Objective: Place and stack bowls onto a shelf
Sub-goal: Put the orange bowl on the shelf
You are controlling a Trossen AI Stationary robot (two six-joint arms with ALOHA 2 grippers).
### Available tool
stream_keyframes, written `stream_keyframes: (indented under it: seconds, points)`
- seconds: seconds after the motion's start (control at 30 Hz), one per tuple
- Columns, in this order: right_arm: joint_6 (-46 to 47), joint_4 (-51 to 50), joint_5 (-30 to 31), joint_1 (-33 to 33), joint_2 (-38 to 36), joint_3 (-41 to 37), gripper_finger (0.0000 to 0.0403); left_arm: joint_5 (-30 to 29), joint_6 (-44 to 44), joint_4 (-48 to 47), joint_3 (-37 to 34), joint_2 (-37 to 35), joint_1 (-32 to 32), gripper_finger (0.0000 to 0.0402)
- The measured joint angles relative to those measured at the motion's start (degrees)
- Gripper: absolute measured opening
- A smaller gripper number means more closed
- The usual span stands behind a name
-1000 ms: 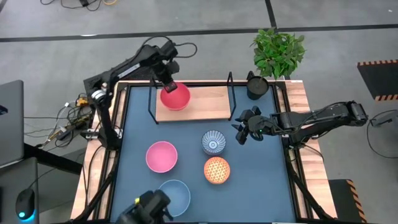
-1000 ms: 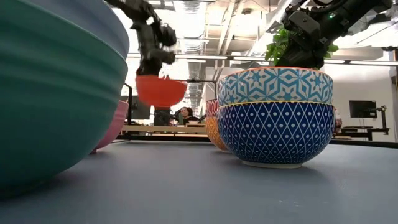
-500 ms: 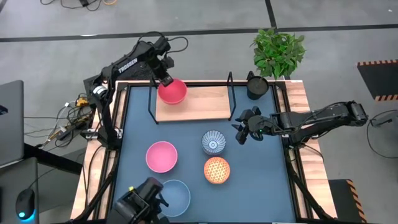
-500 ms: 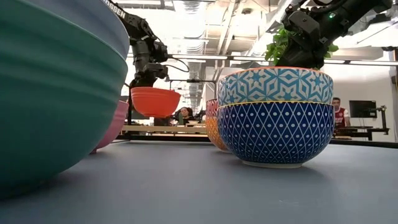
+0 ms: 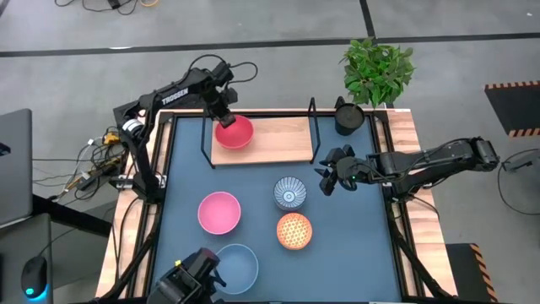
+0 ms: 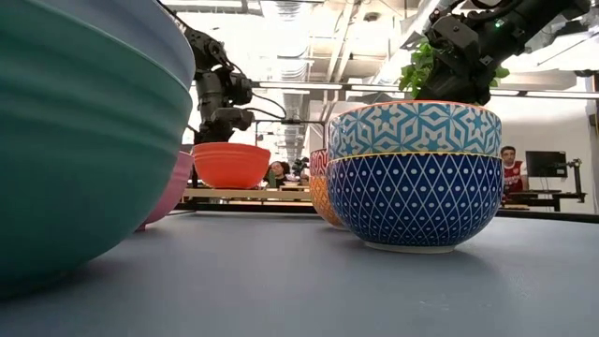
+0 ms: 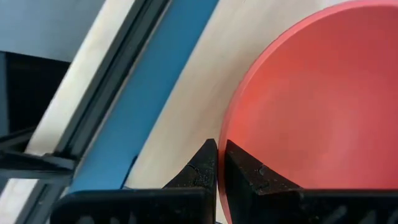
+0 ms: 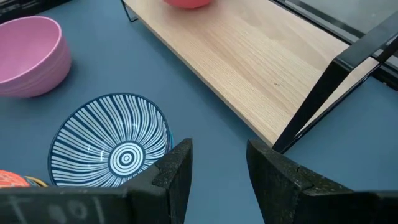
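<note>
- High view: the left hand [image 5: 221, 110] pinches the far rim of the red bowl [image 5: 235, 133], which sits at the left end of the wooden shelf [image 5: 283, 141]. On the blue desk [image 5: 350, 245] lie a pink bowl [image 5: 219, 212], a blue-striped white bowl [image 5: 289, 193], an orange dotted bowl [image 5: 294, 231] and a pale blue bowl [image 5: 238, 263]. The right hand [image 5: 326, 179] hovers just beside the shelf's right end, near a black cup [image 5: 348, 117].
- Low view: the red bowl [image 6: 231, 165] rests on the shelf, with the left hand [image 6: 222, 120] directly above it.
- Left wrist view: the fingertips [image 7: 205, 163] are pressed nearly together on the bowl's rim [image 7: 227, 134].
- Right wrist view: the right hand [image 8: 217, 165] is spread, holding nothing, over the desk between the striped bowl [image 8: 112, 141] and the shelf [image 8: 249, 59].
</note>
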Motion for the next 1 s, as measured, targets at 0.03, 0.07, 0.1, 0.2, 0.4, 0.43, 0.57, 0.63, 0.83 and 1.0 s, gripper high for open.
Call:
stream_keyframes:
  seconds: [0.03, 0.07, 0.1, 0.2, 0.4, 0.43, 0.57, 0.63, 0.83, 1.0]
  points:
    - [0.0, 0.0, 0.0, 0.0, 0.0, 0.0, 0.0177, -0.7, 0.0, 0.4, -0.5, -0.5, 0.1, 0.0]
    - [0.0, 0.0, 0.0, 0.0, 0.0, 0.0, 0.0177, -1.3, -0.2, 0.6, -0.8, -1.0, 0.2, 0.0]
    - [0.0, 0.0, 0.0, 0.0, 0.0, 0.0, 0.0177, -1.8, -0.4, 0.6, -0.9, -1.5, 0.4, 0.0]
    - [0.1, 0.1, 0.0, 0.0, 0.0, 0.0, 0.0177, -3.9, -0.7, 1.9, -0.9, -2.8, 0.8, 0.0]
    - [0.5, 0.3, 0.0, 0.0, 0.0, 0.0, 0.0177, -4.4, -1.0, 1.2, -0.9, -3.4, 0.8, 0.0]
    - [0.4, 0.3, 0.0, 0.0, 0.0, 0.0, 0.0177, -3.6, -1.0, 1.3, -0.9, -3.4, 0.8, 0.0]
    - [0.4, 0.4, 0.0, 0.0, 0.0, 0.0, 0.0177, -3.2, -1.0, 1.4, -0.9, -3.4, 0.7, 0.0]
    - [0.4, 0.4, 0.0, 0.0, 0.0, 0.0, 0.0177, -3.2, -1.1, 1.3, -0.9, -3.4, 0.7, 0.0003]
    - [0.4, 0.4, 0.0, 0.0, 0.0, 0.0, 0.0177, -1.9, -0.4, 0.4, -0.9, -3.4, 0.6, 0.0036]
    - [0.4, 0.4, 0.0, 0.0, 0.0, 0.0, 0.0177, 0.8, 0.5, 0.0, -0.9, -3.4, 0.5, 0.0073]
